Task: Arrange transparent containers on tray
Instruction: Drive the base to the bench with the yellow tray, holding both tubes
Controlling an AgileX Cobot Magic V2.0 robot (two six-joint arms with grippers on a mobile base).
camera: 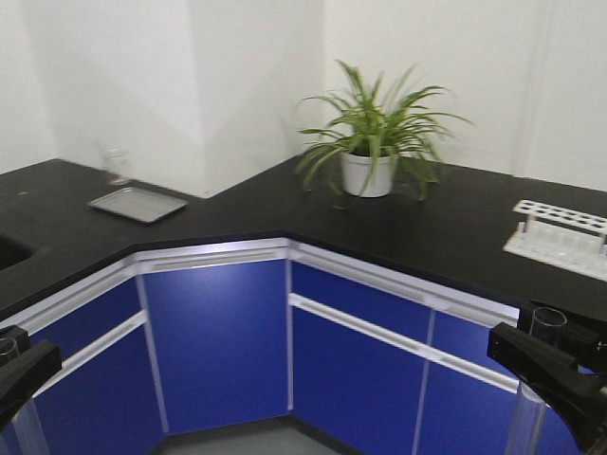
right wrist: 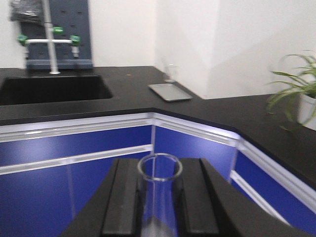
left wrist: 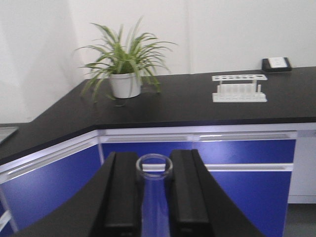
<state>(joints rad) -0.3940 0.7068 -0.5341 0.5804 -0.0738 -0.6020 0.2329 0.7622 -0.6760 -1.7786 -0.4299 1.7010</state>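
Nearest, the left gripper (left wrist: 154,170) was closed on 1 test tube (left wrist: 154,210), with its 2 black fingers pressing either side just under the open rim. The right gripper (right wrist: 159,173) clamped the other test tube (right wrist: 159,210) the same way. Both tubes were held roughly upright in front of the blue cupboard doors (camera: 218,332), below the front edge of the black counter (camera: 446,227). On the counter, a white rack (camera: 560,232) stood toward its right end. A potted plant (camera: 372,142) was at the back edge. A grey tray (camera: 138,203) and a glass (camera: 117,166) were near the left back corner, beyond the sink (right wrist: 49,89).
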